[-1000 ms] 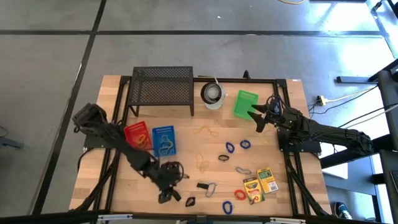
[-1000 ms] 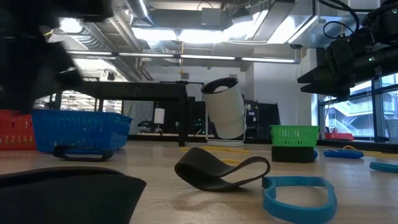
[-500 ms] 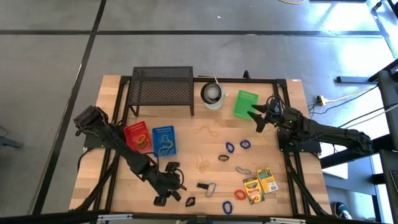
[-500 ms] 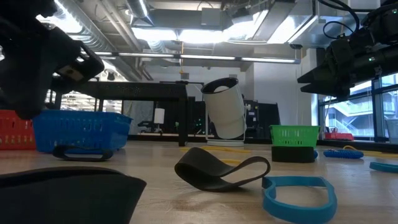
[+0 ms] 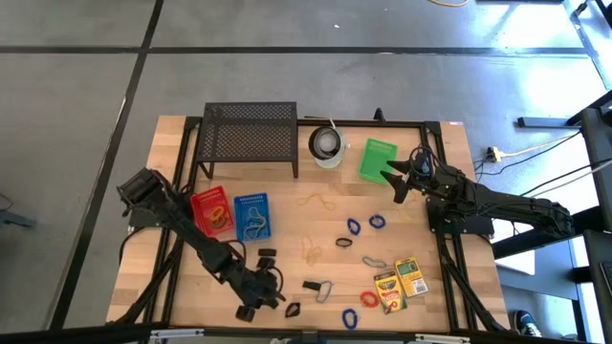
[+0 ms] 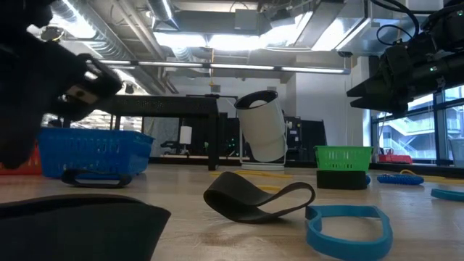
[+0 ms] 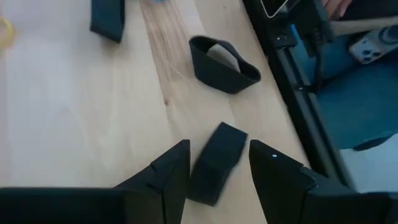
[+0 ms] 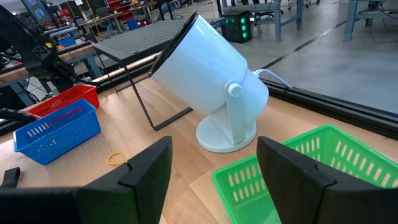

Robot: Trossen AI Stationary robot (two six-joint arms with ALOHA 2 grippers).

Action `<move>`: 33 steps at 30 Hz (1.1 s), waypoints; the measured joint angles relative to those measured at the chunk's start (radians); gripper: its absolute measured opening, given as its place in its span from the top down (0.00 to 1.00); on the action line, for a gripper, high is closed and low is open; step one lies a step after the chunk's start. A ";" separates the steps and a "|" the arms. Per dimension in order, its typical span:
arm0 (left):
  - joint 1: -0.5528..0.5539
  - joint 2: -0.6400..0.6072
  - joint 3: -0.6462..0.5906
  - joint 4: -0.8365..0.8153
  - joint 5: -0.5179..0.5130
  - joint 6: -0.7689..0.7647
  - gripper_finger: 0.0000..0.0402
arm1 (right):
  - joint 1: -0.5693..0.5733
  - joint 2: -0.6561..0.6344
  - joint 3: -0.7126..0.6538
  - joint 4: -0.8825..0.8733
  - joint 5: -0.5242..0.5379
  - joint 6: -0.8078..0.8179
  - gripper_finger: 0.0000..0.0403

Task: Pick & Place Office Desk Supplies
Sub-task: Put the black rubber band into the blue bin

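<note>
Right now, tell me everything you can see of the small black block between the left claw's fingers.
The small black block is a matte, box-shaped piece, plastic or rubber by its look. It lies flat on the bare wooden table near the front edge, tilted diagonally, in the gap of the open left claw. Neither finger visibly touches it. A black rubber band lies just beyond it, apart. In the high view the claw hides it.
</note>
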 joint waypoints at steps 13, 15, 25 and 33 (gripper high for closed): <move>-0.014 0.000 0.000 -0.003 0.006 -0.007 0.60 | 0.000 0.000 0.000 0.000 0.000 0.000 0.41; -0.021 0.000 0.000 -0.019 0.006 0.005 0.60 | 0.000 0.000 0.000 0.000 0.000 0.000 0.41; 0.019 0.000 0.000 -0.013 0.006 0.069 0.60 | 0.000 0.000 0.000 0.000 0.000 0.000 0.41; -0.003 0.000 0.000 0.004 0.033 -0.011 0.60 | 0.000 0.000 0.000 0.000 0.000 0.000 0.41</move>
